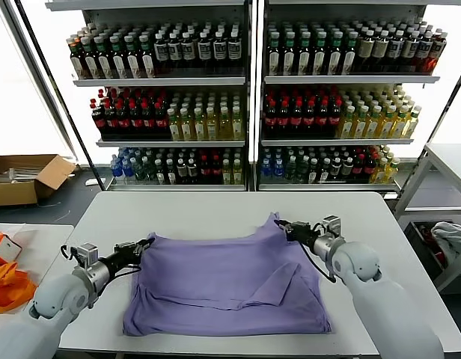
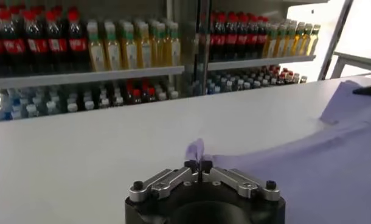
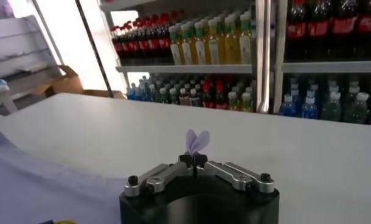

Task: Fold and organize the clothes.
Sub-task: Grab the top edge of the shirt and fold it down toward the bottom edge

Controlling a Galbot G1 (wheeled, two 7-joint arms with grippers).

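Clothes here come down to one lavender T-shirt (image 1: 230, 288) spread across the lower middle of the head view, on the white table (image 1: 215, 213). Its near hem lies along the table's front edge, and a loose flap is turned over towards the lower right of the cloth. The fabric looks thin, soft and light, so it will likely sag and crease between the two held points rather than keep any shape; it is not fragile, but a small pinch could slip out.

Further up, the left gripper (image 1: 146, 244) at the left of the frame is clamped together on the shirt's far left corner; in the left wrist view a small tuft of purple cloth (image 2: 196, 148) pokes up between the closed fingertips of the left gripper (image 2: 198, 164). The right gripper (image 1: 283, 226), right of centre, is likewise clamped on the far right corner, lifting it into a little peak; the right wrist view shows the tuft (image 3: 196, 140) standing above its tips (image 3: 193, 159). Those far corners seem the sensible holds for folding.

Beyond the table stand shelves of bottles (image 1: 253, 97), filling the top of the frame.
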